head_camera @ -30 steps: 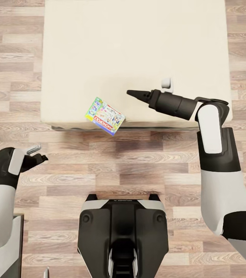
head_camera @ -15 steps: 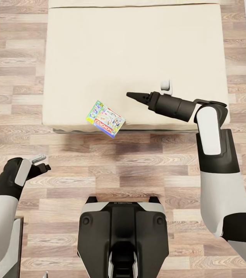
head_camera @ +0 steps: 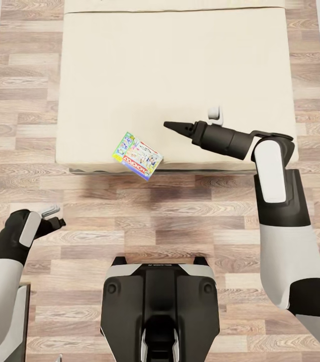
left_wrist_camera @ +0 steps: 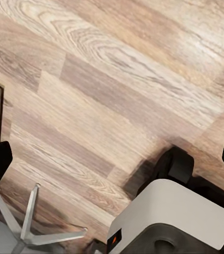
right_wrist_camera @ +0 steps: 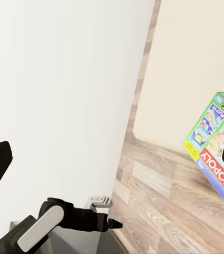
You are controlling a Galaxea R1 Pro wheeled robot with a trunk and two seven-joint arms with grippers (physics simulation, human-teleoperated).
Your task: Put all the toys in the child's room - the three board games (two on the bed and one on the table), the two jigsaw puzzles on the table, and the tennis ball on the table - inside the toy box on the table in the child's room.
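Left gripper (head_camera: 54,216): at 8 o'clock over the wood floor (head_camera: 180,211), fingers spread, empty. Board game (head_camera: 138,155): green-bordered, red logo, at 12 o'clock overhanging the bed (head_camera: 130,75) near edge. Right gripper (head_camera: 172,125): at 1 o'clock above bed, fingers apart, empty.

Green-bordered board game (head_camera: 138,155) (red logo) on cream bed (head_camera: 130,75).

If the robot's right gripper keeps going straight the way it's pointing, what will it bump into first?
Probably nothing soon: the right gripper points sideways over the bed, passing above the Monopoly box. Height is hard to judge.
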